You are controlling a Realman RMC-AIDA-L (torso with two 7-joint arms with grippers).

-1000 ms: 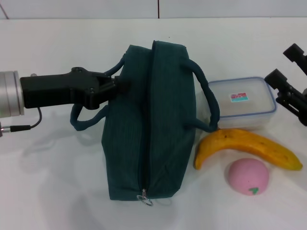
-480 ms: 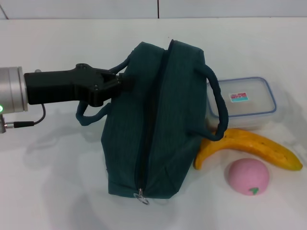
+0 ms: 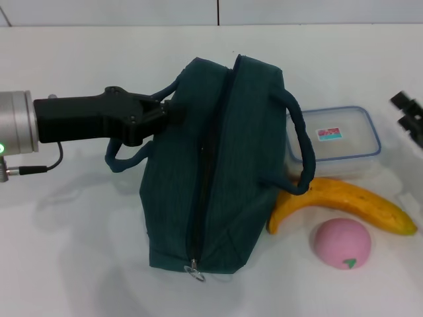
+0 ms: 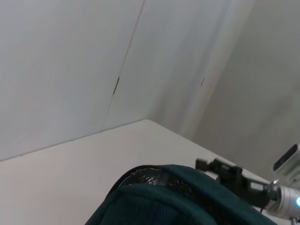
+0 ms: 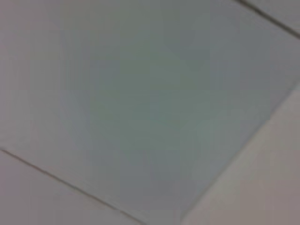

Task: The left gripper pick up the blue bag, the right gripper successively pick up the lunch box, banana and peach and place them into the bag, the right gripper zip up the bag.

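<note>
Left gripper [image 3: 173, 113] clamping bag [image 3: 211, 172] side, right wrist view only wall

Bag [image 3: 215, 165] tilted since 1 s ago: top end swung toward the lunch box [image 3: 338, 142], handle now overlapping its corner. Right gripper [image 3: 411, 115] left view 0.5 s ago, now back at right edge.

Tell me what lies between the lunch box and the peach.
The banana lies between the lunch box and the peach, touching the box's near edge; the head view shows it.
</note>
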